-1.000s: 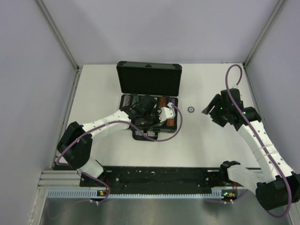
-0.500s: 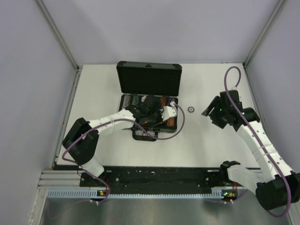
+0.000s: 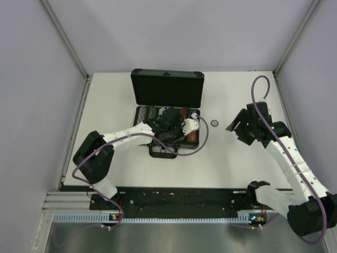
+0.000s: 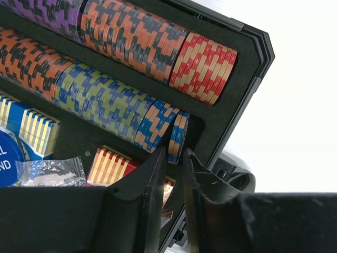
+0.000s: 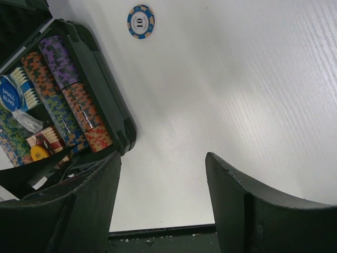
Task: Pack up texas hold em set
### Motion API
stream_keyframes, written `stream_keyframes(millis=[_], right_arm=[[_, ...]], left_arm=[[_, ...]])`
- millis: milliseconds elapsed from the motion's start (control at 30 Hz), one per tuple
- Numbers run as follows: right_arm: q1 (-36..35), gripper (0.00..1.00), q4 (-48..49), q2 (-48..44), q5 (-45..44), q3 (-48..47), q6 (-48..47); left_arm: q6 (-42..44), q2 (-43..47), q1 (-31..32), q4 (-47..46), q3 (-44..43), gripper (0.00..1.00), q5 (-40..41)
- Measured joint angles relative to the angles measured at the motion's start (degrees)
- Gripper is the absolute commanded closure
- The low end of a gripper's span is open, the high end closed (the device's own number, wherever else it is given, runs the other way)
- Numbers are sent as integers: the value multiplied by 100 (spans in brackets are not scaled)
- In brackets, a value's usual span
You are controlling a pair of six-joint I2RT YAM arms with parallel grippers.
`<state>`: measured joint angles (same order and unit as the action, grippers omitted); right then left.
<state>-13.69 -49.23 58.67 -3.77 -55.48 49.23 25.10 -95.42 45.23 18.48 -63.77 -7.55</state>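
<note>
The black case (image 3: 167,87) lies open at the table's middle, lid upright at the back. Its tray (image 4: 247,68) holds rows of multicoloured chips (image 4: 105,100), a blue card box (image 4: 31,134), a red card box (image 4: 108,166) and a blue small-blind button (image 5: 8,95). My left gripper (image 4: 176,155) is inside the tray at the front end of a chip row. Its jaws stand nearly together on a blue-and-orange chip (image 4: 179,134). A loose blue-and-orange chip (image 3: 215,123) lies on the table right of the case, also in the right wrist view (image 5: 140,21). My right gripper (image 3: 235,126) is open and empty above the table.
A small clear plastic bag (image 4: 50,173) lies in the tray by the blue button. A yellow button (image 5: 39,153) sits in the tray. Grey walls close the table on three sides. A black rail (image 3: 179,197) runs along the near edge.
My left gripper has barely moved over the tray, at the front end of a chip row. The right arm has barely moved.
</note>
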Motion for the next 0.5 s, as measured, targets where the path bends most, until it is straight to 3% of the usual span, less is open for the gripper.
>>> stream_keyframes(millis=[500], right_arm=[[11,35,22,0,66,0,0]], left_arm=[[-120,61,-33,-168,-20,75,745]])
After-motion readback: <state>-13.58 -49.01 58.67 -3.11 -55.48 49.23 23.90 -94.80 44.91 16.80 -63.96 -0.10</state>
